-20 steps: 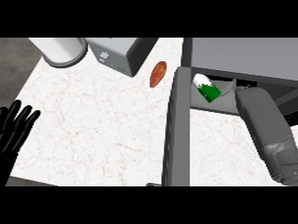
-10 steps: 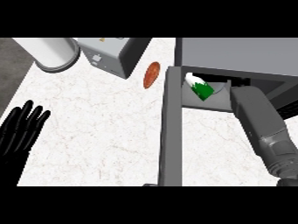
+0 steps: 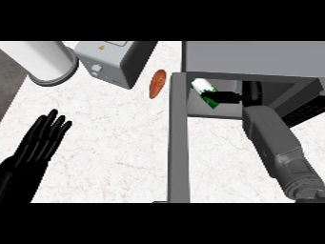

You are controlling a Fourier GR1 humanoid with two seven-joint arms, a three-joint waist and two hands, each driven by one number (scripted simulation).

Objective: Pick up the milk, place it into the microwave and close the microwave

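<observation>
The milk [image 3: 206, 91], a white carton with green print, lies tilted inside the opening of the grey microwave [image 3: 263, 57] at the upper right. My right hand [image 3: 249, 94] reaches into the cavity behind the carton, its dark thumb stretched out across the carton; the rest of the hand is hidden in the microwave's shadow. The right forearm [image 3: 277, 147] runs up from the lower right. The microwave door [image 3: 179, 147] stands open, seen edge-on as a long grey slab pointing towards me. My left hand [image 3: 42, 140] rests open at the lower left, fingers up.
A white cylinder [image 3: 44, 59] lies at the back left, beside a grey box-shaped appliance [image 3: 114, 62]. A small orange-brown object [image 3: 157, 84] sits between that box and the door. The counter [image 3: 101, 138] ends at a dark edge on the left.
The whole scene has slid leftwards in the view. The left hand has come further up into sight. The milk now sits more tilted inside the microwave.
</observation>
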